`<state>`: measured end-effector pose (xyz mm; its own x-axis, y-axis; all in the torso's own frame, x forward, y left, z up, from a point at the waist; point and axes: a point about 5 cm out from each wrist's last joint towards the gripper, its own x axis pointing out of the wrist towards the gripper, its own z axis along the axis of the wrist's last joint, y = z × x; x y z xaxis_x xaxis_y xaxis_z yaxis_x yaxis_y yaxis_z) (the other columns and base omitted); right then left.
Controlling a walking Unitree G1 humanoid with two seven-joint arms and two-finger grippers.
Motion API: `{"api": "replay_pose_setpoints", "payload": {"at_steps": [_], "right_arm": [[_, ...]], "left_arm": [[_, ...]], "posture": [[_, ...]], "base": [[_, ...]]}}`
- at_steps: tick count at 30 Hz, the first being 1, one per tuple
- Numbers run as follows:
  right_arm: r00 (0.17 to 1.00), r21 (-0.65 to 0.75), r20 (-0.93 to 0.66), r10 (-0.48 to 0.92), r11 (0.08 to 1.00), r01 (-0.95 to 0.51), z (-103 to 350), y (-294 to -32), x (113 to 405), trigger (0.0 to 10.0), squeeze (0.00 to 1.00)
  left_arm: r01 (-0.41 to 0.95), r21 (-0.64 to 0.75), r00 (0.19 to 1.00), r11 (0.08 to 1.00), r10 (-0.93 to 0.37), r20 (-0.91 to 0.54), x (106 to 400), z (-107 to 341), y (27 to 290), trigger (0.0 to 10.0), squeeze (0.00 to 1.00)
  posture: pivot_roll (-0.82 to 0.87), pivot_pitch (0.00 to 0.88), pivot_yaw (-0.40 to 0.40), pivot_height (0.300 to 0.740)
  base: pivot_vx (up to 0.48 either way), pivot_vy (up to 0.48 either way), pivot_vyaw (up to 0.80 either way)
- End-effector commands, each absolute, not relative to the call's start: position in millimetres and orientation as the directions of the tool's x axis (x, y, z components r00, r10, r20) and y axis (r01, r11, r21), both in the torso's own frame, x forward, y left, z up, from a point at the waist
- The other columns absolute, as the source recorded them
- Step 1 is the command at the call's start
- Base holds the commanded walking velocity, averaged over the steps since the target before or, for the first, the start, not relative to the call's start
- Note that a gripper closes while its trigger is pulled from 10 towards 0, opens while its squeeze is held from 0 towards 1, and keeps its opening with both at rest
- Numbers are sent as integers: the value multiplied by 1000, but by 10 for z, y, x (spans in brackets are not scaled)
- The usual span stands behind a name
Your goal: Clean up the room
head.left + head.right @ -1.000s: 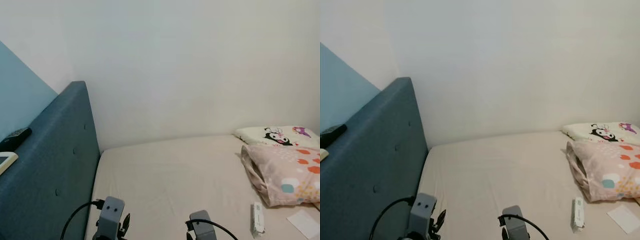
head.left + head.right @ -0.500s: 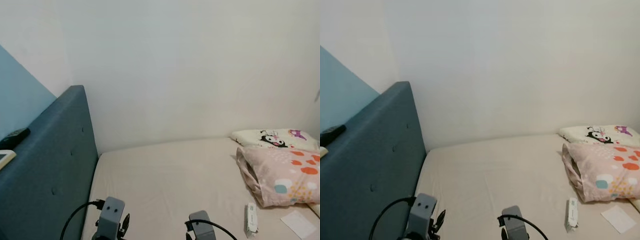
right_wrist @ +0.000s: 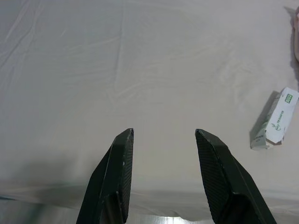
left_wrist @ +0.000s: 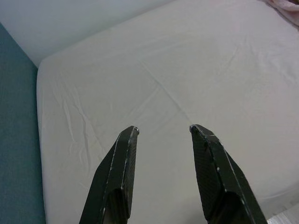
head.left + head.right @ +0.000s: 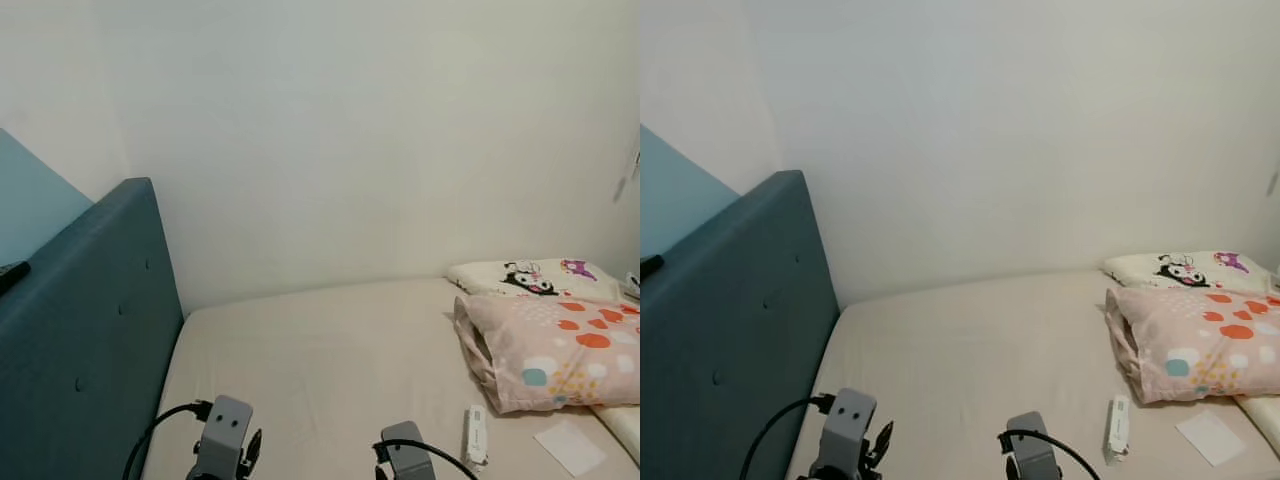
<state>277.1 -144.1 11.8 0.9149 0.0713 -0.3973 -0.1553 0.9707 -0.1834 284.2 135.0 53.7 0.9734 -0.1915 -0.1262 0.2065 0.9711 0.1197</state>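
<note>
- The bed sheet [image 5: 330, 350] is matt cream cloth, lightly creased.
- The headboard [image 5: 80, 340] is matt blue woven fabric with buttoned tufts.
- The pillow [image 5: 555, 350] is soft printed cloth.
- The small box [image 3: 275, 119] looks like smooth white card.
- Both grippers' fingers [image 4: 119, 172] [image 3: 117, 172] are black with a fine textured finish.
- The wall [image 5: 380, 130] is smooth and matt.

Off to the side of my right gripper [image 3: 163, 133], well apart from its spread fingers, a small white box [image 3: 274, 119] lies on the bed sheet [image 3: 154, 60]. It carries a green logo at one end and a line of green print along its side, too small for me to read.
</note>
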Motion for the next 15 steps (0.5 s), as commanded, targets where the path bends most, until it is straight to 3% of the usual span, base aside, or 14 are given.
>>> {"api": "replay_pose_setpoints", "payload": {"at_steps": [1,9,15], "right_arm": [[910,-182,-408,78,969,-165,80,-1424,2738,10000,0],[909,-180,-410,76,970,-163,78,-1422,2737,10000,0],[909,-179,-410,73,971,-159,76,-1423,2735,10000,0]], "left_arm": [[212,129,971,969,-194,-139,2814,500,1366,10000,0],[214,135,970,967,-195,-145,2822,500,1375,10000,0],[223,149,968,963,-201,-151,2824,498,1381,10000,0]], "posture": [[-12,33,15,740],[-11,37,15,740],[-11,38,18,740]], "base": [[0,-285,0],[0,-281,0],[0,0,0]]}}
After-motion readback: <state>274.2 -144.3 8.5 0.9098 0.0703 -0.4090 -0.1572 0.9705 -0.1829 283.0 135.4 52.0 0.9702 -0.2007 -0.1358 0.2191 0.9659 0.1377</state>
